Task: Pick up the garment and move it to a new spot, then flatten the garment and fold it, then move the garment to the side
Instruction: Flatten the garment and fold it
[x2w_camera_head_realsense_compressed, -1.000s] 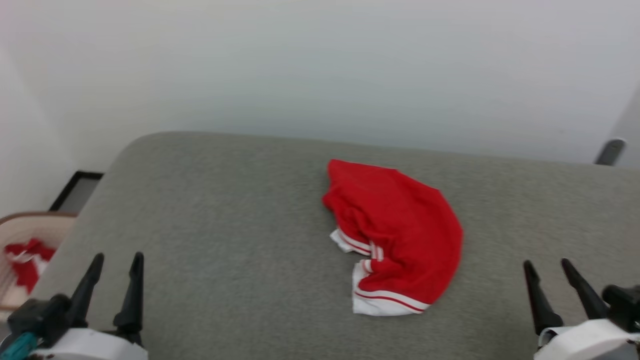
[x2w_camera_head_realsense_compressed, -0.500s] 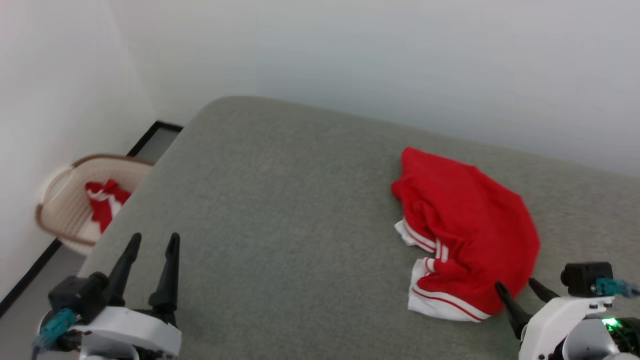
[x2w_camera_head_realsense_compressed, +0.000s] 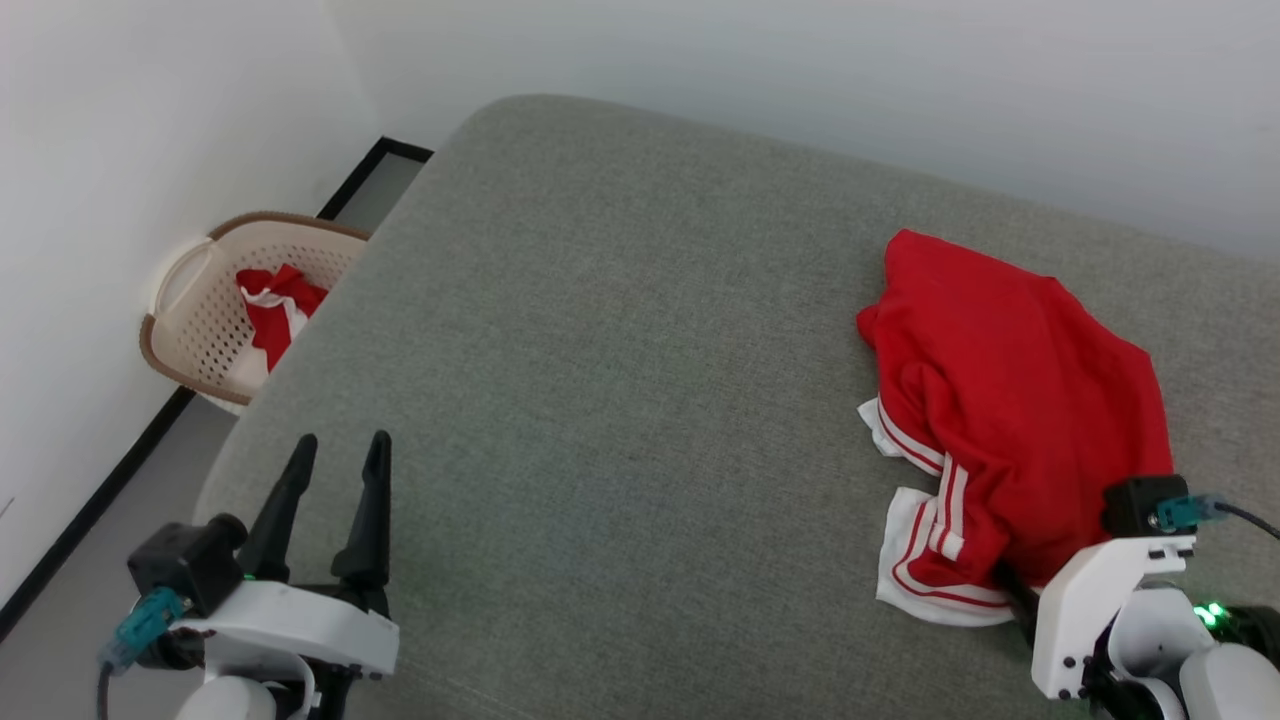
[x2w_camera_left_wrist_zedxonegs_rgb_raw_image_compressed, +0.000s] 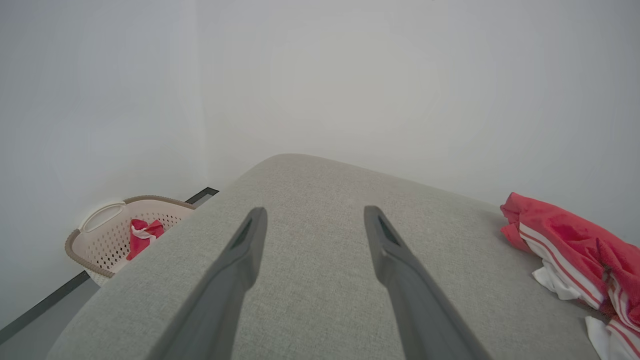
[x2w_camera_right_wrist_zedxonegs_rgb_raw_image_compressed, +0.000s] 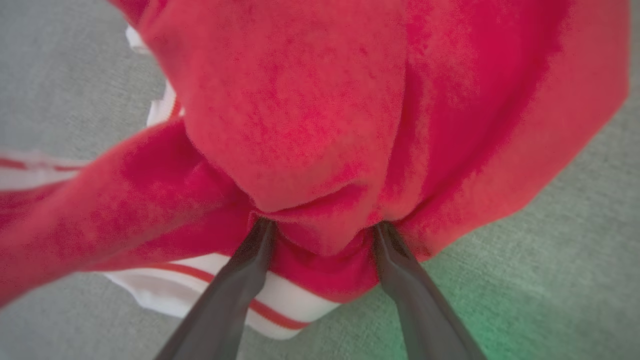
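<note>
The garment (x2w_camera_head_realsense_compressed: 1010, 380), bright red with white striped trim, lies crumpled at the right of the grey padded surface (x2w_camera_head_realsense_compressed: 620, 350). It also shows at the right edge of the left wrist view (x2w_camera_left_wrist_zedxonegs_rgb_raw_image_compressed: 570, 240). My right gripper (x2w_camera_right_wrist_zedxonegs_rgb_raw_image_compressed: 324, 225) is open, its tips pushed into the garment's near edge with a red fold (x2w_camera_right_wrist_zedxonegs_rgb_raw_image_compressed: 310, 100) bulging between the fingers. In the head view its white wrist (x2w_camera_head_realsense_compressed: 1110, 600) covers most of the fingers. My left gripper (x2w_camera_head_realsense_compressed: 342, 440) hovers open and empty over the near left of the surface, far from the garment, fingers spread (x2w_camera_left_wrist_zedxonegs_rgb_raw_image_compressed: 315, 212).
A beige perforated basket (x2w_camera_head_realsense_compressed: 200, 310) holding a red-white cloth bundle (x2w_camera_head_realsense_compressed: 275, 305) stands on the floor past the surface's left edge, against the white wall. It is also in the left wrist view (x2w_camera_left_wrist_zedxonegs_rgb_raw_image_compressed: 100, 235). The surface's rounded far-left corner meets the wall.
The head camera has swung, shifting the whole picture. My right gripper has advanced from beside the garment to its near edge, tips now in the fabric. The left gripper stays open.
</note>
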